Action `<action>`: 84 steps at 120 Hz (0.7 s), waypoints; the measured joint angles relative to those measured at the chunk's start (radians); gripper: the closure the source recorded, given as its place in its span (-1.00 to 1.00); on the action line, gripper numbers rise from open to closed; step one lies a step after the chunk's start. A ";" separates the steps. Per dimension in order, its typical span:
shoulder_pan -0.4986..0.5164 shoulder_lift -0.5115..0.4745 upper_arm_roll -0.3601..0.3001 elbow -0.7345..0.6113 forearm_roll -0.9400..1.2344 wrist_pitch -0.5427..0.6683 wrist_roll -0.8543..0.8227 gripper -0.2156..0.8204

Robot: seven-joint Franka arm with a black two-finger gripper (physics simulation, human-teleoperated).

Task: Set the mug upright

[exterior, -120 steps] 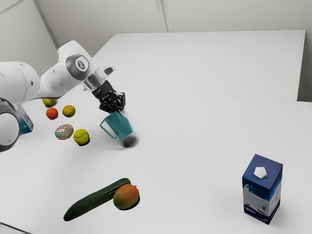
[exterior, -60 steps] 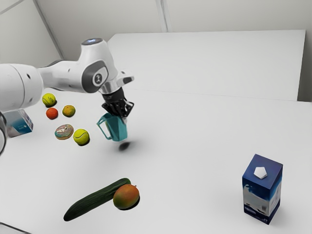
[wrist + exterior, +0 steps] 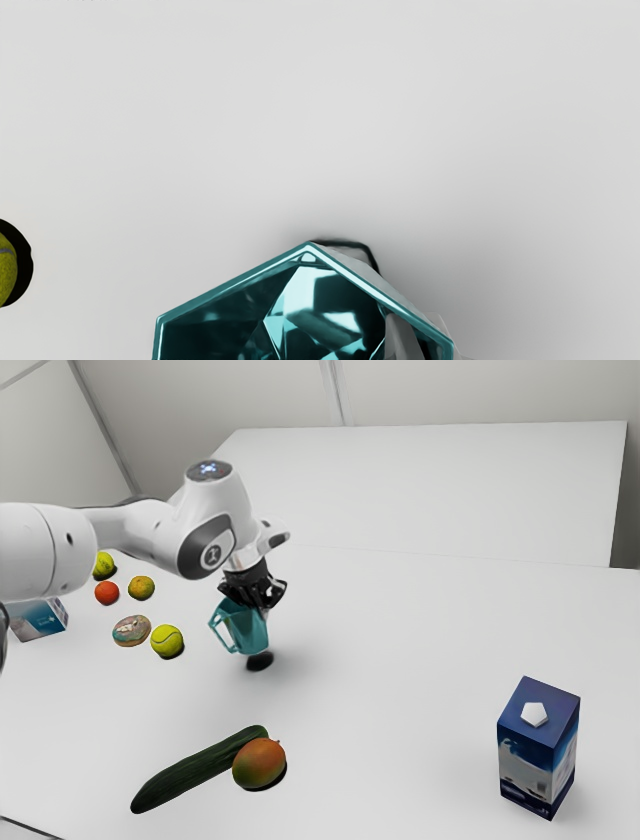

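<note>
The teal mug (image 3: 250, 632) is in the grasp of the black gripper (image 3: 258, 605), above the white table (image 3: 400, 670). The two fingers are pinching the wall of the mug near its rim, one inside and one outside. The mug has its opening up, but it leans a little, and its handle (image 3: 220, 639) points to the exterior view's left. A dark shadow (image 3: 260, 661) lies just under it; whether the base touches the table, I cannot tell.

On the handle side, the nearest thing is a tennis ball (image 3: 167, 640), which is near the mug but apart from it. Just beside this ball there is a donut (image 3: 131, 630). Farther back are a red-orange fruit (image 3: 107, 592), a yellow-orange fruit (image 3: 141, 588) and a second tennis ball (image 3: 103, 565). The arm (image 3: 215, 510) covers a part of a blue and white box (image 3: 40, 620) at the exterior view's left. Toward the camera, a cucumber (image 3: 195, 772) lies beside a mango (image 3: 259, 763). A blue carton (image 3: 538, 750) stands upright, well apart, at the exterior view's right.
</note>
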 joint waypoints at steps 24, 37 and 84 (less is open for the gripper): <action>-0.002 0.033 0.000 -0.005 0.022 0.054 -0.062 0.91; -0.003 0.051 0.000 -0.006 0.024 0.072 -0.087 0.90; -0.003 0.089 0.000 -0.004 0.027 0.101 -0.151 0.65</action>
